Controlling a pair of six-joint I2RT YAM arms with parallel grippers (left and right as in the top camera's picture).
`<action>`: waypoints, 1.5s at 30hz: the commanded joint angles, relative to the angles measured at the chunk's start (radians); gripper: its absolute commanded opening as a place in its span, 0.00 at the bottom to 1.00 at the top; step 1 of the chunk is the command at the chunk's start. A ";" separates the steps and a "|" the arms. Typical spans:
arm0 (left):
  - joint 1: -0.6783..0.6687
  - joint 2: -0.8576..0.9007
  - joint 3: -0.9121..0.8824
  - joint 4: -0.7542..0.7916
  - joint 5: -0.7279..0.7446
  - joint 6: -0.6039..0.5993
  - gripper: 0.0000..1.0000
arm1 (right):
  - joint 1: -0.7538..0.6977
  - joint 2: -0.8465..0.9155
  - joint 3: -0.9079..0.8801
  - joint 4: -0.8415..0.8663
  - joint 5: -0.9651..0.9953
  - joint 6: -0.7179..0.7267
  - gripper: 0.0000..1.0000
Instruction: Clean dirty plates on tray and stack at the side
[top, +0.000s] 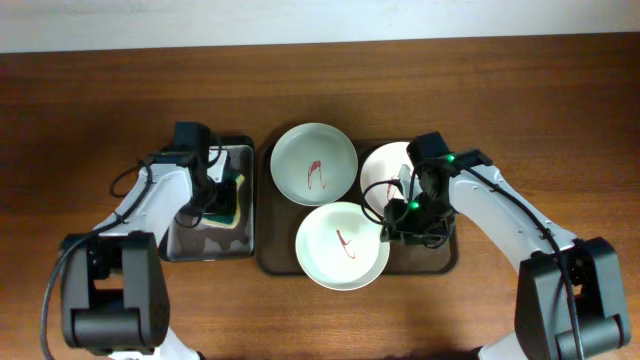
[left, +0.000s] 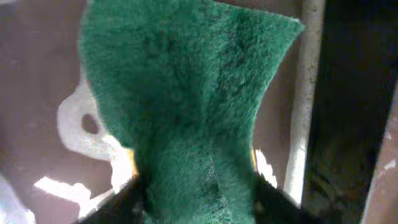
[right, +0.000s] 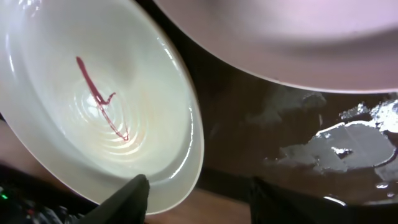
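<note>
The dark brown tray (top: 268, 255) holds three plates. A whitish plate (top: 314, 163) with a red smear sits at the back left. A pale greenish-white plate (top: 342, 245) with a red smear sits at the front. A pinkish white plate (top: 385, 168) sits at the right, partly under my right arm. My right gripper (top: 400, 225) is open and low at the front plate's right rim. In the right wrist view, the gripper (right: 199, 186) has that rim (right: 186, 143) between its fingers. My left gripper (top: 222, 195) is closing on the green-yellow sponge (left: 186, 93).
The smaller black tray (top: 205, 245) lies left of the brown tray, and its pale rim (left: 305, 93) is beside the sponge. The brown tray floor (right: 249, 124) is wet and glossy. The pinkish plate (right: 280, 37) is just behind the right fingers. Bare wooden table lies all round.
</note>
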 joint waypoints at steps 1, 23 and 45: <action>0.001 0.029 0.016 0.005 0.006 0.006 0.36 | 0.008 -0.010 0.013 0.002 0.018 0.001 0.63; 0.001 -0.172 0.053 -0.133 0.107 0.005 0.00 | 0.063 -0.008 -0.158 0.336 0.077 0.058 0.14; -0.096 -0.355 0.098 0.023 -0.367 -0.089 0.00 | 0.063 -0.008 -0.158 0.404 0.077 0.058 0.04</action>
